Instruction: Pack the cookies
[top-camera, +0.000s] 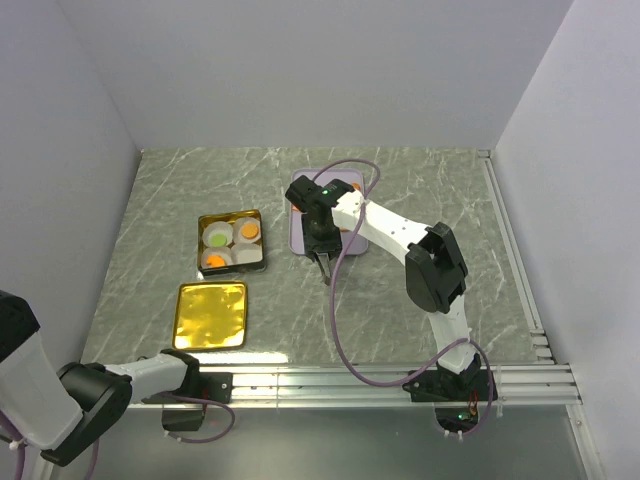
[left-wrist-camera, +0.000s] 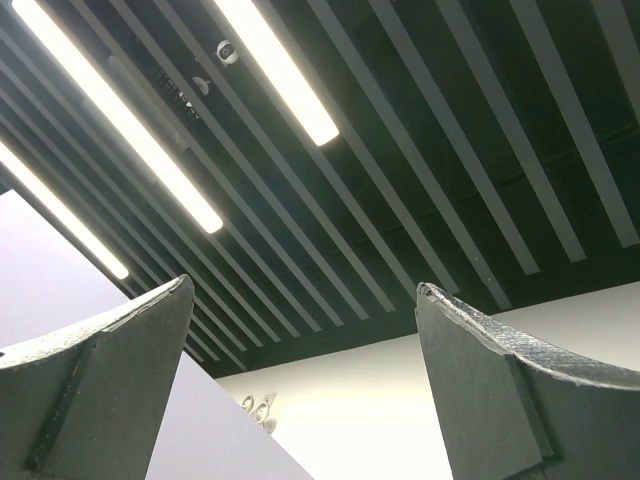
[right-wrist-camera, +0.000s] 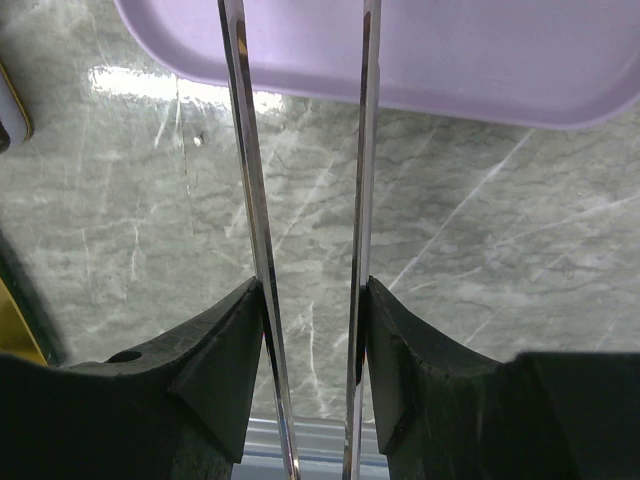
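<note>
My right gripper (top-camera: 322, 248) is shut on a pair of thin metal tongs (right-wrist-camera: 245, 150), whose two blades stay apart with nothing between them. It hovers over the marble table just in front of the lilac tray (top-camera: 297, 238), whose near rim shows in the right wrist view (right-wrist-camera: 450, 60). Orange cookies (top-camera: 355, 187) lie on the tray, partly hidden by the arm. A gold tin (top-camera: 230, 215) holds white paper cups with a green cookie (top-camera: 215, 238) and orange cookies (top-camera: 248, 232). My left gripper (left-wrist-camera: 305, 300) is open, empty and points at the ceiling.
The gold lid (top-camera: 211, 314) lies flat in front of the tin. A metal rail (top-camera: 380, 380) runs along the table's near edge. White walls close the left, back and right sides. The left arm (top-camera: 120, 385) is raised high at the near left corner.
</note>
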